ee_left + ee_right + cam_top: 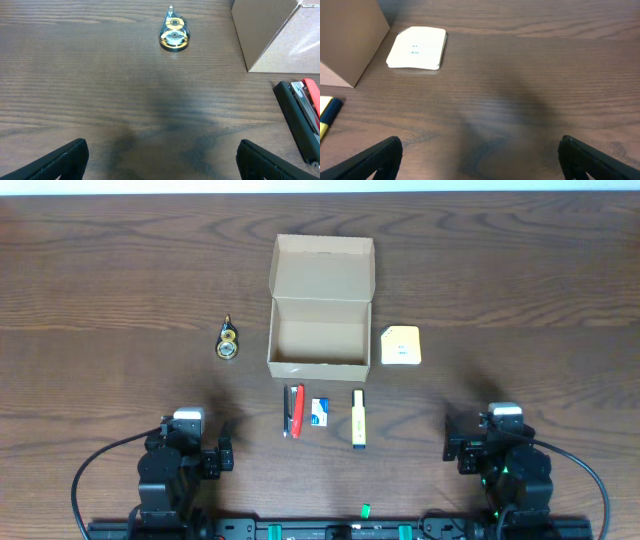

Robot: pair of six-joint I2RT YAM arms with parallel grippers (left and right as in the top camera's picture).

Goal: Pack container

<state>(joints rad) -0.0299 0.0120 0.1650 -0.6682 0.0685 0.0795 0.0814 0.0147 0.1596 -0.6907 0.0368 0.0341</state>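
The container is a plain tan cardboard box, rectangular and matte, sitting near the middle of the dark wood-grain table. Its hinged lid is folded back toward 12 o'clock and the inside shows bare cardboard. In the left wrist view its flat side wall and sharp corner fill the upper right.

Around it lie five small things, one of each. At 9 o'clock from the box, apart from it, is a teardrop-shaped tape dispenser of clear plastic with yellow wheels. At 3 o'clock, just beside the box wall, lies a pale yellow note pad, square with rounded corners. At 6 o'clock three items lie in a row, none touching: a slim black and red stapler, a small white and blue eraser, and a yellow highlighter with a dark cap.

There are two arms. The left gripper sits at about 7 o'clock from the box and the right gripper at about 5 o'clock. Each has its black fingers spread wide over bare wood, holding nothing. Nothing lies between either one and the items
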